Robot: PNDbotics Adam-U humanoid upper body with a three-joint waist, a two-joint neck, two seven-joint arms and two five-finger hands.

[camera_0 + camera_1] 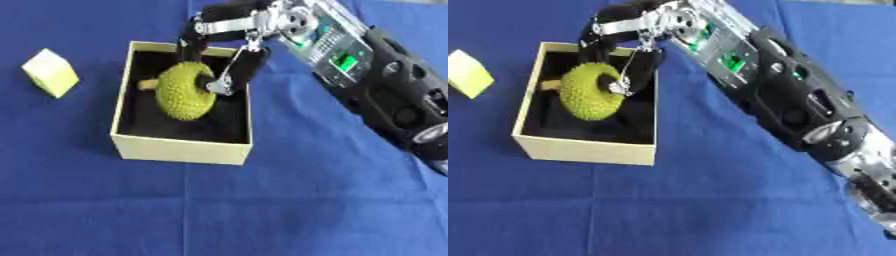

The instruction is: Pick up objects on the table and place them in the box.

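Note:
A bumpy yellow-green fruit (182, 92) with a short brown stem hangs inside the pale yellow box (179, 149), whose inside is black. My right hand (229, 47) reaches in from the upper right and is shut on the fruit, fingers curled round its top and right side. Whether the fruit touches the box floor I cannot tell. A pale yellow cube (51, 72) lies on the blue cloth to the left of the box. My left hand shows in neither view.
Blue cloth (262, 210) covers the table. My right forearm (789, 100) slants from the lower right edge up to the box's far right corner.

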